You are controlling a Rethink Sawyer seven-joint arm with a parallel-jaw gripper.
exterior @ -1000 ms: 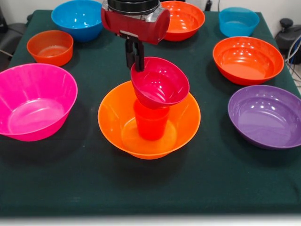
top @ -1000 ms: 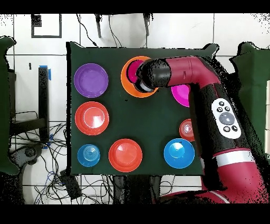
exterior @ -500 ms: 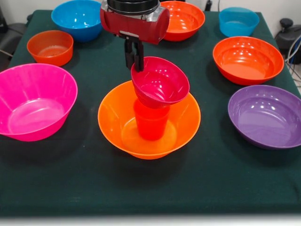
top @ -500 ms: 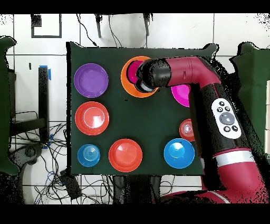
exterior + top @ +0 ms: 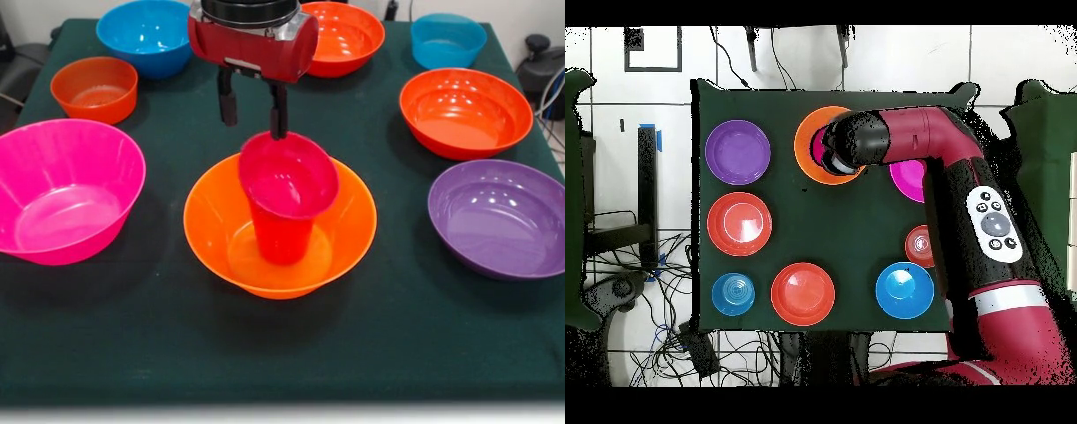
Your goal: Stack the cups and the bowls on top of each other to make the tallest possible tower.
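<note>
Tower (image 5: pixel 281 221) of glossy plastic vessels stood mid-table: large yellow-orange flared bowl (image 5: pixel 212 237) as base, small orange-red translucent tumbler (image 5: pixel 281 240) upright inside it, small magenta bowl (image 5: pixel 289 175) perched on the tumbler's top, tilted toward the camera in the front view. Gripper (image 5: pixel 253 110) hung just above the magenta bowl's far rim, fingers spread apart, clamped on nothing; one finger (image 5: pixel 279 113) looked close to or touching the rim, the other (image 5: pixel 227 97) stood clear; contact could not be settled. Step in hand was judged to be the release of the magenta bowl. Doing it well would call for lifting straight up with the fingers kept wide, no sideways drag on the rim, since the bowl sat crooked on a narrow tumbler and looked easy to tip. Levelling it before adding more would probably help. Arm's red and black wrist (image 5: pixel 254 35) pointed down over the tower; overhead view showed the red arm (image 5: pixel 960 190) reaching across the green table (image 5: pixel 825 230) with its head covering part of the base bowl. Spare bowls lay around, well apart from the tower: large pink flared bowl (image 5: pixel 64 190), purple bowl (image 5: pixel 499 216), two orange-red bowls (image 5: pixel 465 110) (image 5: pixel 349 35), two blue bowls (image 5: pixel 146 34) (image 5: pixel 448 40), squat small orange bowl (image 5: pixel 94 88).
</note>
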